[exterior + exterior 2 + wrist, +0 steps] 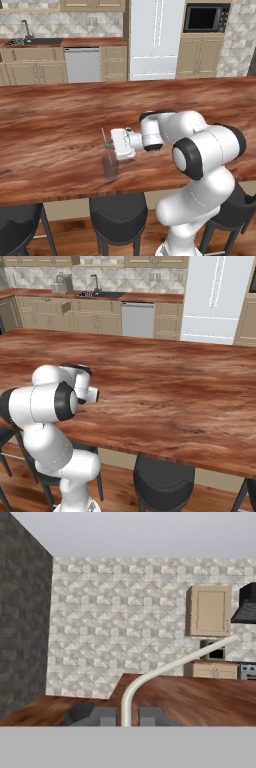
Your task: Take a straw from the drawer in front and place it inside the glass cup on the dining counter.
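Note:
The glass cup [110,167] stands on the dining counter [50,125] near its front edge. My gripper [108,145] reaches out level to the left, just above the cup's rim. It is shut on the straw [103,138], which stands nearly upright over the cup as a thin pale line. In the hand view the straw [150,676] rises from between the fingertips [95,714] and bends off to the upper right. Whether its lower end is inside the cup I cannot tell. The drawer is out of view.
Dark round stools [117,212] stand under the counter's near edge, with another stool [162,476] seen from the right. The counter [165,386] stretches wide and bare behind the arm. Beige cabinets, a sink [97,294] and a fridge [156,37] line the far wall.

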### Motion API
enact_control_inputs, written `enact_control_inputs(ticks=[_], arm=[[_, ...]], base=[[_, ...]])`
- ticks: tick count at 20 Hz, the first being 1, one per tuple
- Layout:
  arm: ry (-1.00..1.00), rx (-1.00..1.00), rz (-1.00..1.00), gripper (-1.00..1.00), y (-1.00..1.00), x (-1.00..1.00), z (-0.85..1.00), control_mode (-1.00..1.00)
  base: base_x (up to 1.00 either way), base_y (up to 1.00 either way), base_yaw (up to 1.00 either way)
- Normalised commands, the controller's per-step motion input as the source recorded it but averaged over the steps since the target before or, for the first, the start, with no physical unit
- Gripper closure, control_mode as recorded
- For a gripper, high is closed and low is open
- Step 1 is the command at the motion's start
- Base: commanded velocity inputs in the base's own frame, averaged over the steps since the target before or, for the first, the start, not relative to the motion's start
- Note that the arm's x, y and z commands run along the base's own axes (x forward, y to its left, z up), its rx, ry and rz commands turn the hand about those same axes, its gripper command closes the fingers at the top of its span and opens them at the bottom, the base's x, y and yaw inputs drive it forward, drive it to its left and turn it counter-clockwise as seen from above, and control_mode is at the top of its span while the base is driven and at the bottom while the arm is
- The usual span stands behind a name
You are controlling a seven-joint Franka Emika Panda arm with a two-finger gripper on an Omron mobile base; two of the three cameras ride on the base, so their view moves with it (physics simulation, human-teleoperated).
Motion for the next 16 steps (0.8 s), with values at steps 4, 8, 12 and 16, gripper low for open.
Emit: enact_control_inputs(ticks=[4,8,12,16], arm=[[-0.06,0.00,0.00,1.00,0.00,0.25,-0.04,-1.00],[-0.05,0.00,0.00,1.00,0.00,0.25,-0.06,-1.00],[-0.05,0.00,0.00,1.00,0.00,0.02,-0.02,-1.00],[-0.07,0.00,0.00,1.00,0.00,-0.63,0.00,-1.00]], base=[[0.00,0.00,0.00],[0.00,0.00,0.00],[0.00,0.00,0.00],[0.00,0.00,0.00]])
